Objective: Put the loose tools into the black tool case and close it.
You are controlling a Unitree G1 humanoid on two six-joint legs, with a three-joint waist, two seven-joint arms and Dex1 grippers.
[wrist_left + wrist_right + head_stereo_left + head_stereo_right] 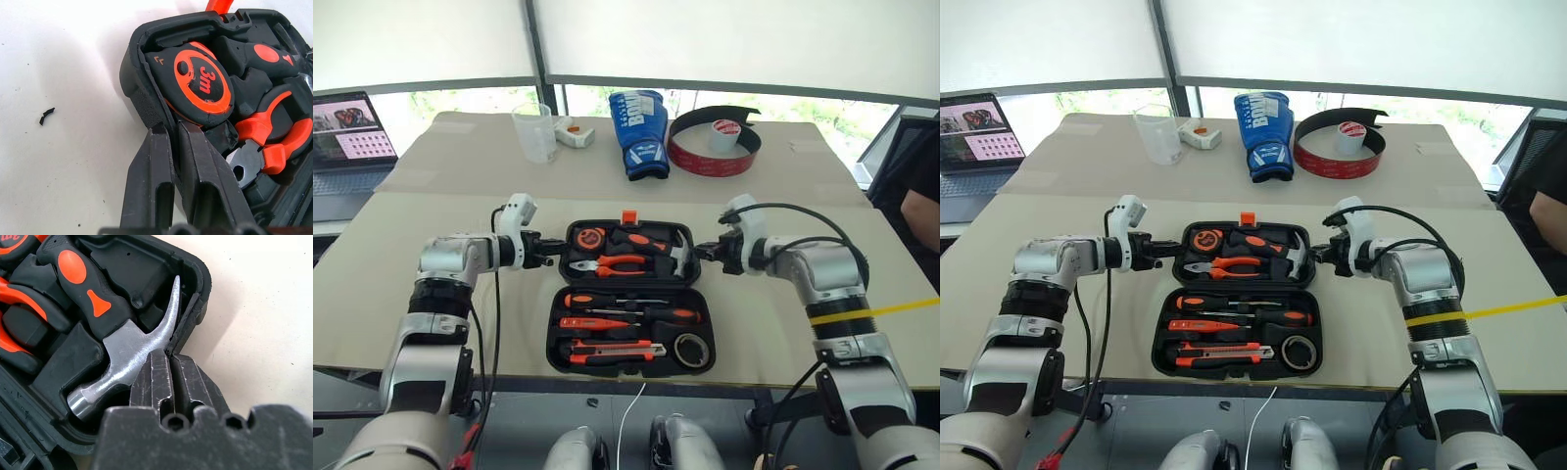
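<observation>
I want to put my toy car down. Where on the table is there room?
Room: the bare table beside the tool case on either side, outside the arms. Crowded: the far side, with cup, blue glove and curved band; and the case's far half, with the left gripper and right gripper at its edges.

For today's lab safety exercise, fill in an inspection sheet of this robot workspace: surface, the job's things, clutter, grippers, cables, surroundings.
Surface: beige table, a small black scrap on it by the case.
Job's things: black tool case lies open; screwdrivers, utility knife and tape roll sit in its near half.
Clutter: blue glove, plastic cup, black-and-red band behind.
Grippers: left gripper shut on the far half's left rim; right gripper shut on its right rim.
Cables: black cables along both arms.
Surroundings: laptop, a person's arm at far right.
</observation>
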